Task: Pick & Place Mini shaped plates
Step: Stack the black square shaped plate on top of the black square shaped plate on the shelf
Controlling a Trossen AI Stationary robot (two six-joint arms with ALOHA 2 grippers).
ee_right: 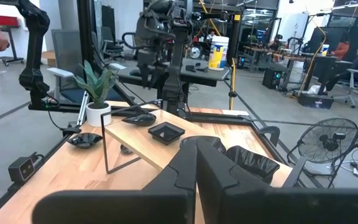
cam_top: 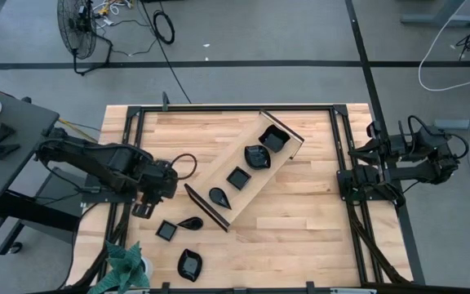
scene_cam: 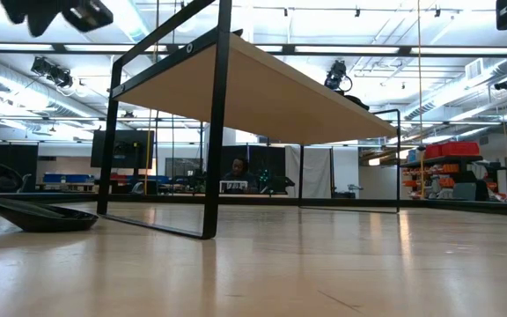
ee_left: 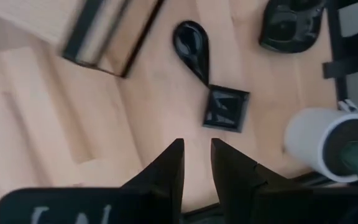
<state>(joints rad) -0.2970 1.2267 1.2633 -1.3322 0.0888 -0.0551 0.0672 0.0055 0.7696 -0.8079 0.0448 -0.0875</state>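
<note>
No brand or label can be read anywhere; the only lettering is a cut-off white mark on the left arm's wrist housing, too partial to make out. From above, the long light-wood tray [cam_top: 255, 167] lies diagonally across the middle of the table [cam_top: 317, 229], its long axis running from lower left to upper right. Four black mini plates sit in a row along it: a square plate [cam_top: 273, 140] at the upper-right end, a wavy-rimmed plate [cam_top: 257, 156] next, a small square plate [cam_top: 238, 177] after that, and a teardrop plate [cam_top: 219, 196] near the lower-left end, its tip pointing lower right. Three more rest on the bare wood in the lower left of the frame: a loose square plate [cam_top: 166, 230], a loose teardrop plate [cam_top: 191, 222] just beside it lying roughly left to right, and a loose wavy plate [cam_top: 189, 265] lower down near the table edge. A potted plant [cam_top: 129, 265] stands at the lower-left corner. The left gripper [cam_top: 146, 209] hovers left of the loose square plate, its jaws a narrow gap apart with nothing between them. The right gripper [ee_right: 196, 163] waits at the right edge of the table, jaws pressed together and empty.
</note>
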